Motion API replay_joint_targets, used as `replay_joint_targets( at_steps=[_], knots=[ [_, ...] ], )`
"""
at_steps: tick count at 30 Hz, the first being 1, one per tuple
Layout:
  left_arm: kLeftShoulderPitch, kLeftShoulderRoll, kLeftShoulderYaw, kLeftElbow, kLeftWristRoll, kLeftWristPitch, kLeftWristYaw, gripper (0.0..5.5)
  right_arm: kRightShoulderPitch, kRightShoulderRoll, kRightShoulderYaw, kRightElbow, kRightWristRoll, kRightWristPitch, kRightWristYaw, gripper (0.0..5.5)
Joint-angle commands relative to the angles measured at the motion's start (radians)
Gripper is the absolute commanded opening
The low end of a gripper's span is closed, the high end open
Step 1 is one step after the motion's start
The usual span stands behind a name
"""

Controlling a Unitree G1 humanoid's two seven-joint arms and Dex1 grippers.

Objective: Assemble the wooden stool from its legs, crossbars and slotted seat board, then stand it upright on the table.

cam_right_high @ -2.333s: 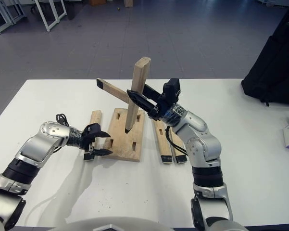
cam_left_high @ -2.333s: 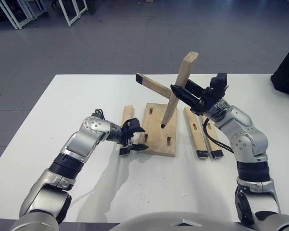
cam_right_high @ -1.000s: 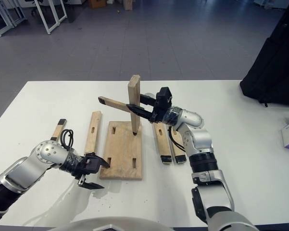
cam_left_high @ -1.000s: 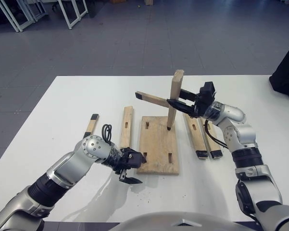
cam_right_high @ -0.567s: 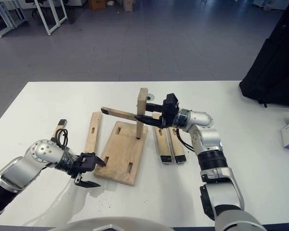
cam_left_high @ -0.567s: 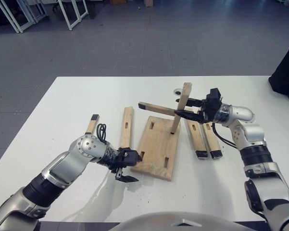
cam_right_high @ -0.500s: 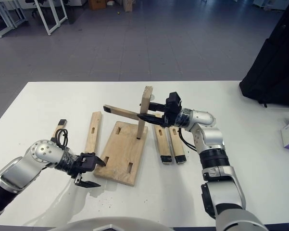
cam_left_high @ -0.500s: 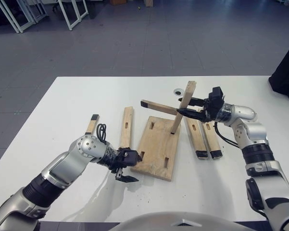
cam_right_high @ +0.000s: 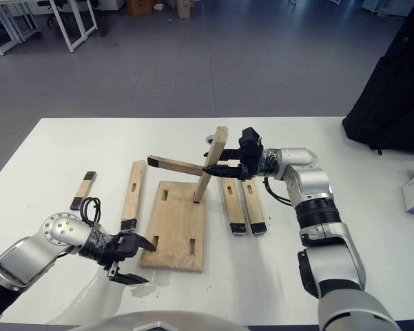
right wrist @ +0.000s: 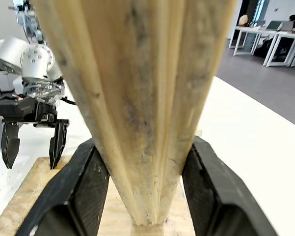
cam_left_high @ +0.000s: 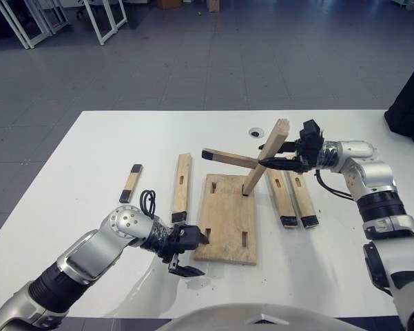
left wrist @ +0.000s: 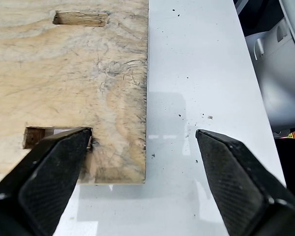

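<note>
The slotted seat board [cam_left_high: 224, 219] lies flat on the table. My right gripper [cam_left_high: 274, 162] is shut on a wooden leg [cam_left_high: 265, 157] that leans to the right, its lower end on the board by the far right slot. A crossbar [cam_left_high: 227, 158] sticks out of that leg to the left. In the right wrist view the leg [right wrist: 137, 98] sits between both fingers [right wrist: 83, 191]. My left gripper [cam_left_high: 186, 252] is open at the board's near left corner. In the left wrist view one finger [left wrist: 54, 182] lies over the board [left wrist: 68, 73], the other over the table.
One loose leg [cam_left_high: 181, 186] lies left of the board and two more legs [cam_left_high: 284, 198] lie right of it. A short crossbar [cam_left_high: 129, 183] rests further left. A round hole [cam_left_high: 255, 131] is in the table behind the parts.
The seat board has turned to lie squarer to the table edge. My left gripper has slid a little nearer along its corner. The held leg now leans further right.
</note>
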Motion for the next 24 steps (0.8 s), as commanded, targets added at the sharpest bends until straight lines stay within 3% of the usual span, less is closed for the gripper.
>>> replay_joint_targets(
  at_steps=[1, 6, 11, 24],
  knots=[
    [0.037, -0.009, -0.068, 0.035, 0.04, 0.021, 0.003, 3.95, 0.037, -0.022, 0.13, 0.062, -0.113, 0.109, 0.101, 2.02],
    [0.035, -0.012, -0.083, 0.038, 0.055, 0.013, 0.011, 3.95, -0.099, 0.012, 0.114, 0.176, -0.079, 0.264, 0.107, 2.02],
    [0.042, -0.023, -0.097, 0.026, 0.067, 0.019, 0.031, 3.95, -0.192, 0.037, 0.156, 0.263, -0.146, 0.284, 0.124, 2.02],
    [0.043, -0.045, -0.113, 0.013, 0.07, 0.009, 0.03, 3.95, -0.102, 0.044, 0.197, 0.207, -0.154, 0.368, 0.176, 2.02]
  ],
)
